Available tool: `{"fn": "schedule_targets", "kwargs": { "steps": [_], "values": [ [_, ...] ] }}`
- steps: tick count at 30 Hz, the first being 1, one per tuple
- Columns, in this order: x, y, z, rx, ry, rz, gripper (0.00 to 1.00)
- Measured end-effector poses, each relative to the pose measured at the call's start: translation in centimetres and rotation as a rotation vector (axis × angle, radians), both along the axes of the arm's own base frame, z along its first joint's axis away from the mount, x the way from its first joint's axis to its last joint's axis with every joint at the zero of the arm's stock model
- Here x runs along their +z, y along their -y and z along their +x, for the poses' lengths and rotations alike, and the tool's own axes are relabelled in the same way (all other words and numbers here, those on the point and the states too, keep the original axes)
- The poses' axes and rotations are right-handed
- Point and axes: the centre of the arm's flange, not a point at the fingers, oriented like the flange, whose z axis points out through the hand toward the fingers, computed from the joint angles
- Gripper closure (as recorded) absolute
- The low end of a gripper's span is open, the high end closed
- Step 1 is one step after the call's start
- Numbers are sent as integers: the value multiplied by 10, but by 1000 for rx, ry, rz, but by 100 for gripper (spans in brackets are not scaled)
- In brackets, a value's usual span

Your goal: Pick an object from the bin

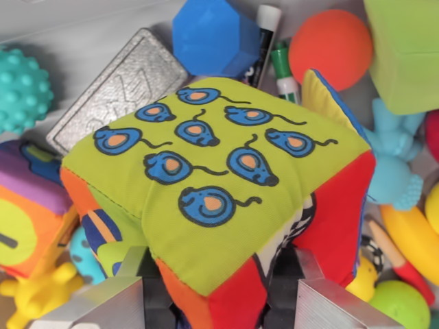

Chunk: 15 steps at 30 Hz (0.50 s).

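We see the gripper (214, 291) clamped on a soft fabric cube (219, 185), its green mouse-print face filling the wrist view's centre, above a grey metal tin (120, 86), blue foam block (216, 34), orange ball (329, 44).

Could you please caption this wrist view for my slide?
The hand grips a soft cloth cube above a bin crowded with toys.

Toy-filled bin (82, 27), place unclear

Wrist camera looks straight down, close over the bin
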Motion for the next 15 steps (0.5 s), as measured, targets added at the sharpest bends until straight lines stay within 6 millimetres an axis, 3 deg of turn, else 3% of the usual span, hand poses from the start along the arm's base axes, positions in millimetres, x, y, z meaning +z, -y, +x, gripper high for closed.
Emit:
{"fn": "schedule_targets", "kwargs": {
  "steps": [15],
  "values": [
    [61,0,0,0,1,0,100]
  ]
}}
